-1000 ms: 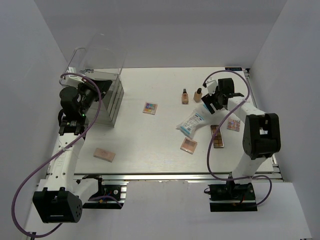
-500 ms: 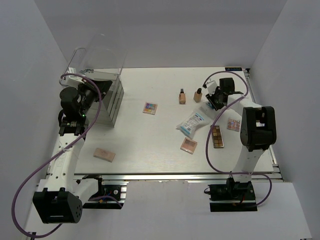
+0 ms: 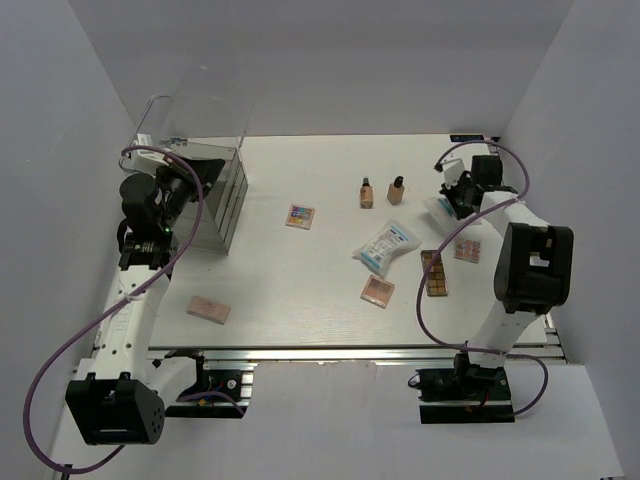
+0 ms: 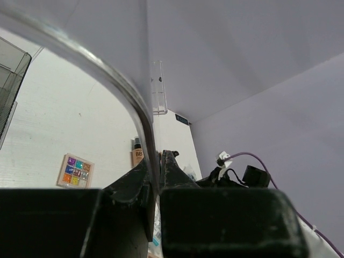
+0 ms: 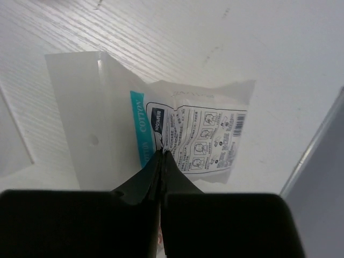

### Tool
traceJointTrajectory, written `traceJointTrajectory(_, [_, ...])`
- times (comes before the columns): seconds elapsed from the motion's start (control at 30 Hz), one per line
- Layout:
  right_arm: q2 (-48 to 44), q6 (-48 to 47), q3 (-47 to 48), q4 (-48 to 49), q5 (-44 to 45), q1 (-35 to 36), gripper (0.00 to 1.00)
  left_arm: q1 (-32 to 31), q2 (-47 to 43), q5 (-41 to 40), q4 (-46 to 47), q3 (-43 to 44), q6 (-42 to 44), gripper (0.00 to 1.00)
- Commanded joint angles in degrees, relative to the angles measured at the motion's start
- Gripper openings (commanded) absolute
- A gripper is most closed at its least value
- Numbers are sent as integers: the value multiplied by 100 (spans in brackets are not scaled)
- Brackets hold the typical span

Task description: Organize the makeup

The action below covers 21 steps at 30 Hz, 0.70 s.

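Bin [image 3: 195, 110] of clear plastic at far left of surface [image 3: 300, 280], contents not discernible, wall clamped in left claw [image 4: 164, 154]. Right claw [image 5: 163, 152] pinched shut on cotton packet [image 5: 204, 140], outside bin.

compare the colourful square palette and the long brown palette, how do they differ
The square palette is square; the long palette is a narrow rectangle. The square palette holds bright mixed colours; the long palette holds browns. The square palette lies mid-table; the long palette lies toward the right side. Both lie flat, pans up, untouched.
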Motion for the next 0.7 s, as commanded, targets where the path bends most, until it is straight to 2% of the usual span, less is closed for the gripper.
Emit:
traceJointTrajectory(0.0, [-681, -67, -43, 24, -334, -175, 0, -34, -3, 338, 510, 107, -109, 8])
traceJointTrajectory(0.27, [-1288, 635, 264, 376, -923, -211, 0, -34, 67, 444, 668, 124, -180, 8])
traceJointTrajectory(0.43, [-1481, 1040, 590, 472, -1747, 51, 0, -43, 85, 488, 651, 239, -180, 7])
traceJointTrajectory(0.53, [-1561, 1110, 616, 902, -2118, 789, 0, -43, 76, 479, 668, 283, -206, 7])
traceJointTrajectory(0.6, [-1456, 1382, 765, 1096, -2241, 1474, 0, -34, 76, 470, 695, 300, -224, 7])
traceJointTrajectory(0.67, [-1210, 1881, 967, 1691, -2216, 2157, 0, -34, 85, 479, 695, 326, -250, 7])
